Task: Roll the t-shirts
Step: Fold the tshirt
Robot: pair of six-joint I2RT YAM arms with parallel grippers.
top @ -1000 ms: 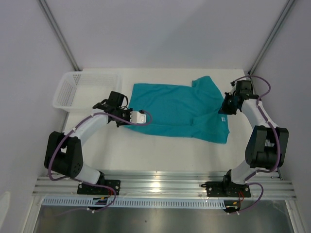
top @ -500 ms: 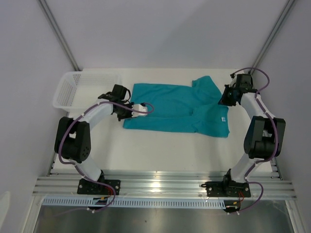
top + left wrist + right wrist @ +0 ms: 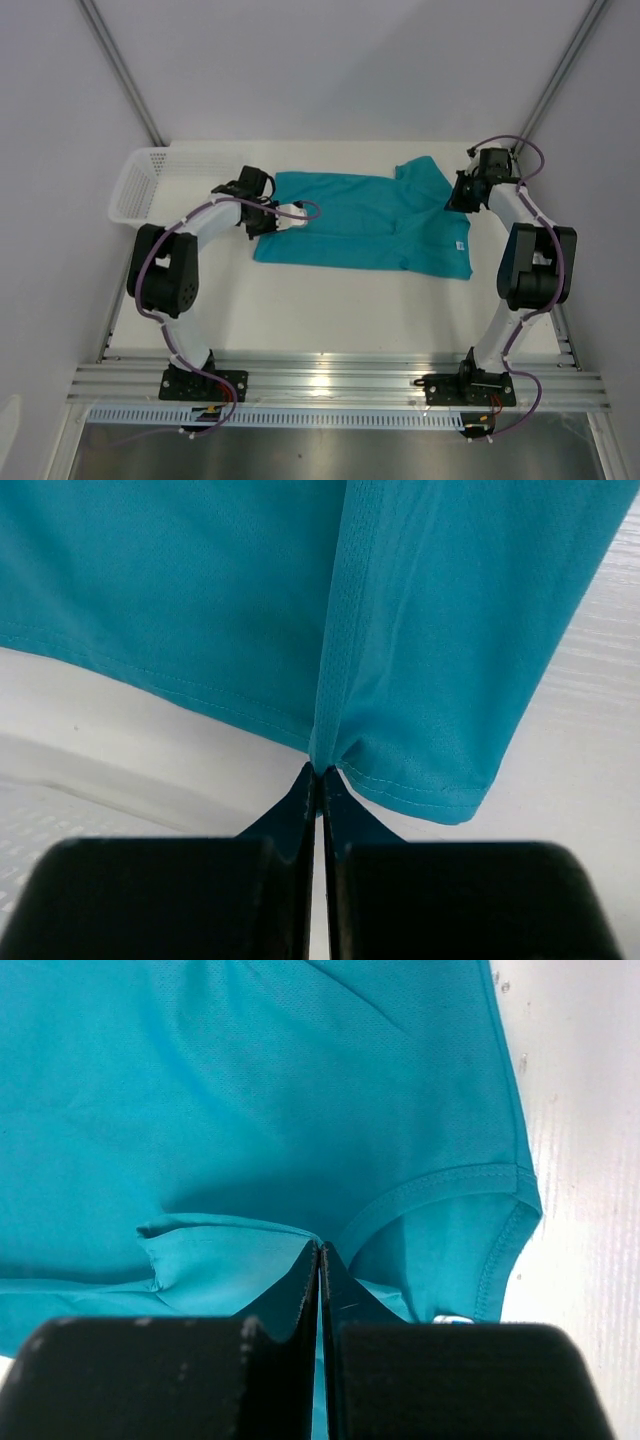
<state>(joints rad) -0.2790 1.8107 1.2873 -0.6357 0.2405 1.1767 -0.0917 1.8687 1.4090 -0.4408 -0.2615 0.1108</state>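
Across the far half of the table [image 3: 330,315], the teal t-shirt [image 3: 360,225] is spread sideways, hem at left, sleeves at right; a lengthwise fold is judged under way, and no roll is begun; the left gripper [image 3: 318,778] is clamped shut on the hem edge; the right gripper [image 3: 319,1252] is pinched shut on cloth beside a sleeve; the white basket [image 3: 135,190] is set just beside the left gripper; bare table is offered nearside; the table's right edge is close to the right gripper.

The left gripper [image 3: 270,213] and right gripper [image 3: 456,199] have drawn toward the table's [image 3: 330,312] far edge, folding the teal t-shirt [image 3: 360,228] narrower.
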